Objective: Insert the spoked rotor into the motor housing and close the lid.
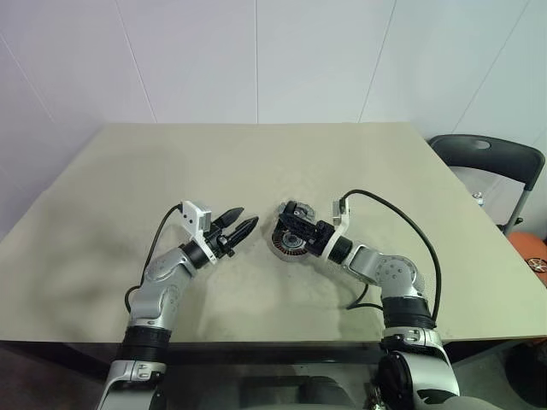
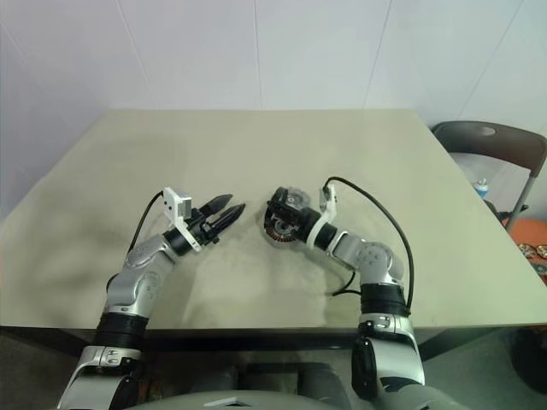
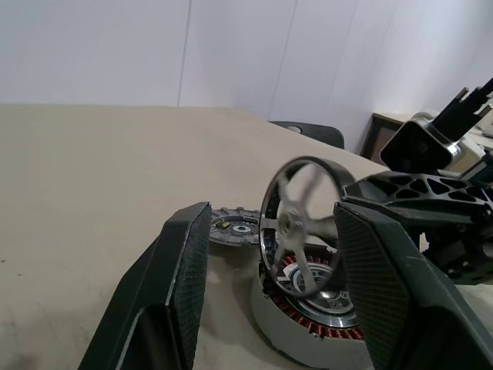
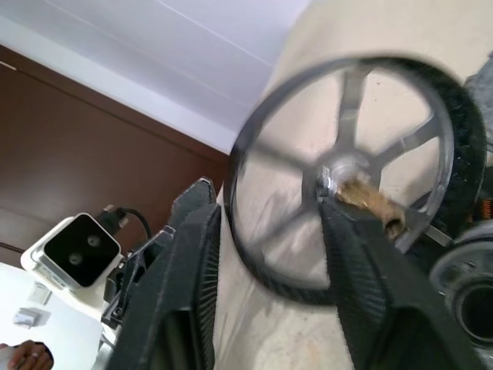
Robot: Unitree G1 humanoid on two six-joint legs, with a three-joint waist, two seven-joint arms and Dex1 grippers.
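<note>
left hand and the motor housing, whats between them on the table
Only bare tabletop. In the left eye view nothing lies between the open left hand and the motor housing; the spoked rotor leans tilted over the housing itself.

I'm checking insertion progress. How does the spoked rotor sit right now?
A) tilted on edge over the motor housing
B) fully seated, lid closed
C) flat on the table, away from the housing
A: the spoked rotor stands tilted, its lower edge in the copper-wound motor housing, not yet seated.
</note>
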